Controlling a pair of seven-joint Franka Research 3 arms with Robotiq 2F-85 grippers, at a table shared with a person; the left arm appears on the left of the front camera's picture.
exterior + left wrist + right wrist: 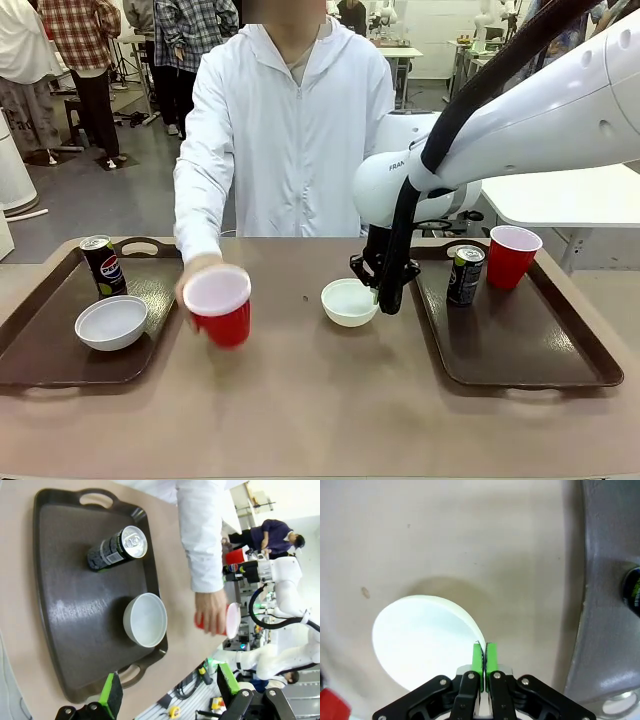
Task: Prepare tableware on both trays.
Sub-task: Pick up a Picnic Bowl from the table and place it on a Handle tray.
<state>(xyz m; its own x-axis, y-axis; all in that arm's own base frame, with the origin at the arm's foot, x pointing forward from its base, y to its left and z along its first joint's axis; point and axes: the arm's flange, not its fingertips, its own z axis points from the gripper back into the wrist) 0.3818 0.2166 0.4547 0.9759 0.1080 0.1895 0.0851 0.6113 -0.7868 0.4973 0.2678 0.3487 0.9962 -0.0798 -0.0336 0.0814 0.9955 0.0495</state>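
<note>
My right gripper (378, 295) is shut on the right rim of a small white bowl (348, 301) that rests on the table between the two trays; in the right wrist view its green pads (477, 656) pinch the bowl's (420, 635) thin edge. The left tray (40, 340) holds a dark can (103, 265) and a white bowl (111, 322). The right tray (520, 350) holds a can (465, 274) and a red cup (512, 256). A person's hand holds another red cup (218, 305) just right of the left tray. My left gripper (169, 687) hangs open off beside the left tray (65, 605).
The person in a white jacket (290, 130) stands at the far edge, one arm reaching over the table. Bare brown tabletop (320, 400) lies in front of the trays. The right tray's rim (600, 605) runs close beside the gripped bowl.
</note>
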